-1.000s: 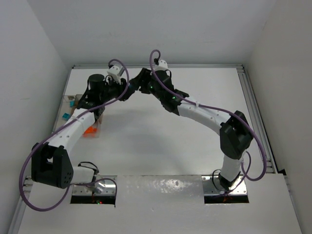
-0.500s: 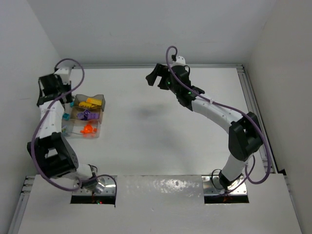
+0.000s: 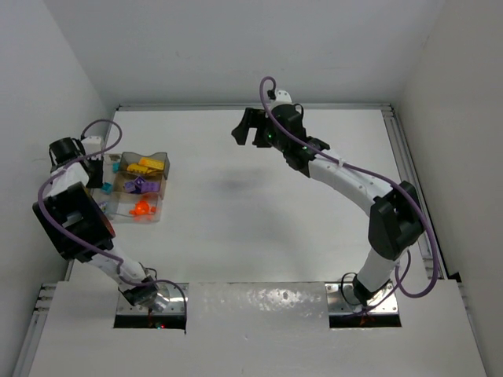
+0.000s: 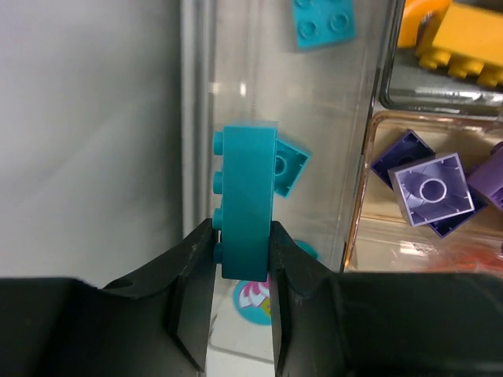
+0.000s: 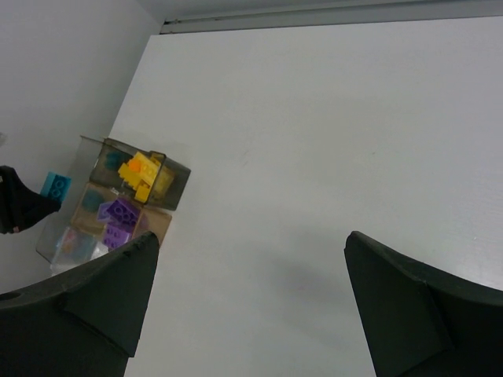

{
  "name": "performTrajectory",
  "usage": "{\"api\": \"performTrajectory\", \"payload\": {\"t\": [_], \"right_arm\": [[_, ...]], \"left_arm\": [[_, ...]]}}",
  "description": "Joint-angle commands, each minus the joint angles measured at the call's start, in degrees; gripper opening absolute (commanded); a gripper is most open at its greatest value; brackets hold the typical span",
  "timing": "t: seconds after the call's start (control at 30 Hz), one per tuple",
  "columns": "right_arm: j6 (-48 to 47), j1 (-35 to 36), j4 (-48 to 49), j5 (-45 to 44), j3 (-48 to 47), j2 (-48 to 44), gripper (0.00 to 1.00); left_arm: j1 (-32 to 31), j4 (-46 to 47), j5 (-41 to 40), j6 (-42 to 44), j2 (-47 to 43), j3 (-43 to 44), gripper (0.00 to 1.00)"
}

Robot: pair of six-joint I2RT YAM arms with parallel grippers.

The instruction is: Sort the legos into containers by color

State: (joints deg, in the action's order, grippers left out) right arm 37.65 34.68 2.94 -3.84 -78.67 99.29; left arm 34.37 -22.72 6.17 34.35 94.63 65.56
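Seen from above, the tray (image 3: 156, 155) sits at the left of the desk (image 3: 259, 228). Its bins hold yellow, purple and orange legos (image 3: 138, 186), each colour apart. The right pincer (image 3: 247, 129) hangs wide and empty over bare desk, well apart from the tray.

The left wrist view shows the left pincer (image 4: 242, 251) narrowed onto a teal brick (image 4: 247, 196). It grips the brick at its lower end only, studs facing left. The brick hangs over the clear bin where other teal pieces (image 4: 322, 20) lie, just beside that bin's outer wall. Purple bricks (image 4: 428, 188) fill the next bin.

In the right wrist view the tray is small at the left, with the held brick at its outer edge.

The risk is probably the drop. Let go this close to the wall, the brick could catch the rim and tip out onto the desk. The shallow hold (most of the brick stands clear of the fingers) could also let it twist and fall askew.
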Motion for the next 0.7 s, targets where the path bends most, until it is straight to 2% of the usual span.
{"api": "performTrajectory", "payload": {"t": [0.0, 0.03, 0.07, 0.2, 0.27, 0.4, 0.53, 0.6, 0.67], "right_arm": [[-1.3, 0.0, -1.5, -0.6, -2.4, -0.3, 0.99], [-1.3, 0.0, -1.9, -1.0, -2.3, -0.4, 0.99], [-1.3, 0.1, -2.1, -1.4, -2.3, -0.5, 0.99], [-3.3, 0.0, -2.6, -3.1, -2.4, -0.8, 0.99], [-4.7, 0.0, -2.8, -3.8, -2.6, -1.1, 0.99], [-7.3, -0.7, -8.1, -6.1, -3.0, -1.3, 0.99], [-7.8, -3.7, -12.6, -7.6, -2.1, -3.2, 0.99], [-8.1, -5.5, -16.9, -8.5, -1.5, -4.4, 0.99], [-7.1, -9.4, -20.2, -10.5, 0.4, -6.5, 0.99]], "left_arm": [[-0.4, 0.5, 3.6, 2.8, 1.9, 2.3, 0.0], [-0.4, 0.7, 4.2, 3.4, 2.0, 2.1, 0.03], [-0.4, 1.0, 4.3, 3.5, 2.6, 2.0, 0.13], [-0.7, 0.9, 4.9, 5.5, 2.5, 2.4, 0.42], [-1.4, 1.4, 4.9, 7.2, 1.5, 2.6, 0.52], [-2.3, 0.1, 3.8, 6.5, 0.7, 6.8, 0.59], [-3.5, -2.9, 3.5, 5.6, -1.7, 11.9, 0.6], [-6.9, -3.9, 2.7, 6.3, -4.1, 13.1, 0.6], [-13.4, -5.8, 0.2, 7.1, -7.5, 13.4, 0.6]]}}
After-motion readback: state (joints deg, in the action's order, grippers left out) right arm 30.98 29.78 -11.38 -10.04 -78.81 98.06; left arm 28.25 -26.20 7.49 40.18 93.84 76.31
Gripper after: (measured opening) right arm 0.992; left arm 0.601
